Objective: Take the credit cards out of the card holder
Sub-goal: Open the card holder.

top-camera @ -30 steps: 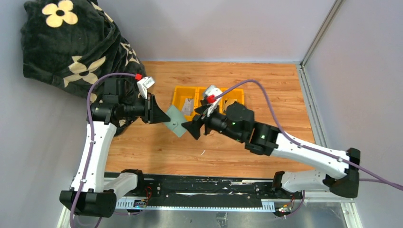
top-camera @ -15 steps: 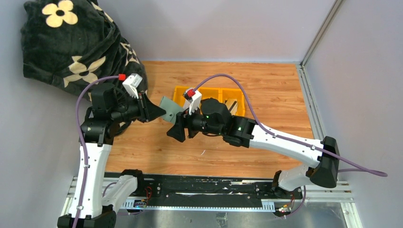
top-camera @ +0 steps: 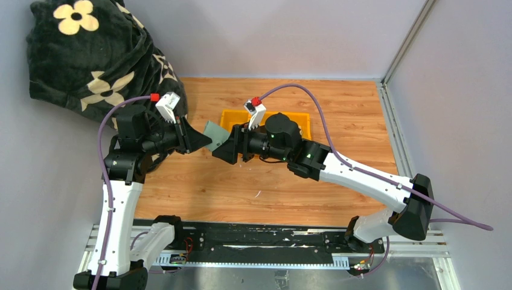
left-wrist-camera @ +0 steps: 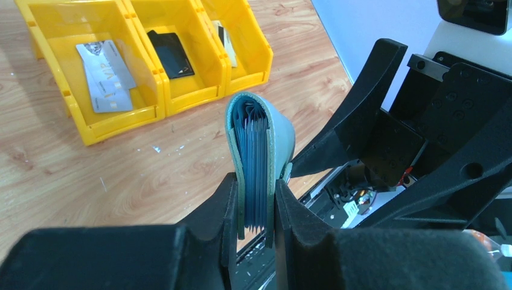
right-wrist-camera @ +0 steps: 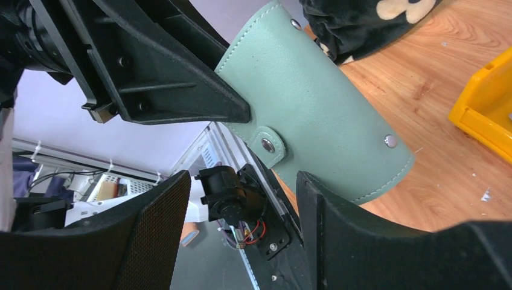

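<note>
Top view: holder (top-camera: 215,133) held aloft over bench (top-camera: 356,115), just left of yellow tray (top-camera: 302,118); left wrist: left jaws clenched below its folded end, blue leaves (left-wrist-camera: 253,151) upward; right wrist: right jaws agape by the clasp (right-wrist-camera: 266,145), where a hard tug may wrench holder loose.

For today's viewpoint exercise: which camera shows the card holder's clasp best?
The right wrist view: the card holder faces it flat, its clasp plain. The left wrist view shows only the edge and blue leaves; the top view, a small green patch.
</note>
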`<state>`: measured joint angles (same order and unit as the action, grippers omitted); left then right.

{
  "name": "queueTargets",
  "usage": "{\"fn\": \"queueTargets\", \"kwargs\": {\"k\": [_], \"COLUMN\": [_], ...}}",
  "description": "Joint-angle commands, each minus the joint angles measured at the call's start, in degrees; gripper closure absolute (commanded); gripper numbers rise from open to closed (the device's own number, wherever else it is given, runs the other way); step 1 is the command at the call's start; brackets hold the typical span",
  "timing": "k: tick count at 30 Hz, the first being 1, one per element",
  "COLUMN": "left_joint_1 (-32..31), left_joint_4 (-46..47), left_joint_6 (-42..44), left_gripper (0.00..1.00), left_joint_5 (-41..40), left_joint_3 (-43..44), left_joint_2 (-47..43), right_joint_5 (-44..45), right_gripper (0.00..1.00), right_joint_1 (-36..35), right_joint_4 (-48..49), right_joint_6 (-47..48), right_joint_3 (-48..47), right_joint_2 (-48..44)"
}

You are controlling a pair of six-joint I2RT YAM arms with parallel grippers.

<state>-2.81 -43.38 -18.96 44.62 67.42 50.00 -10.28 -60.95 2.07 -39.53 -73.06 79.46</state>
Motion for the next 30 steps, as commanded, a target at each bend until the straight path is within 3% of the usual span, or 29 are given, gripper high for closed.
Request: {"fn": "queueTargets", "kwargs": {"k": [1, 10, 18, 21, 30], "left_joint_1": [-0.3, -0.3, -0.3, -0.3, -0.3], "left_joint_4": [2.1, 2.0, 2.0, 2.0, 2.1], "left_joint_6": [-1.5, -2.2, -2.4, -2.4, -3.2], "left_gripper": [0.97, 0.98, 0.98, 0.98, 0.98], "left_joint_5": [2.8, 4.4, 4.7, 4.3, 3.5], "left_joint_3": [-0.2, -0.2, -0.7, -0.8, -0.8], "left_joint_2": [-0.5, -0.7, -0.8, -0.8, -0.9], "right_joint_5": [-1.2, -1.6, -4.8, -6.5, -5.7], "right_gripper": [0.32, 0.35, 0.43, 0.51, 0.93], "right_joint_1": [1.1, 1.4, 1.4, 1.4, 1.3], "right_joint_4": [2.1, 3.1, 9.3, 11.5, 12.5], "right_joint_6": [-2.5, -2.9, -4.8, -5.7, -6.2], "right_joint_3": [0.0, -1.9, -2.7, -2.9, -1.9], "right_joint_2": [-0.1, 3.1, 4.5, 4.8, 4.1]}}
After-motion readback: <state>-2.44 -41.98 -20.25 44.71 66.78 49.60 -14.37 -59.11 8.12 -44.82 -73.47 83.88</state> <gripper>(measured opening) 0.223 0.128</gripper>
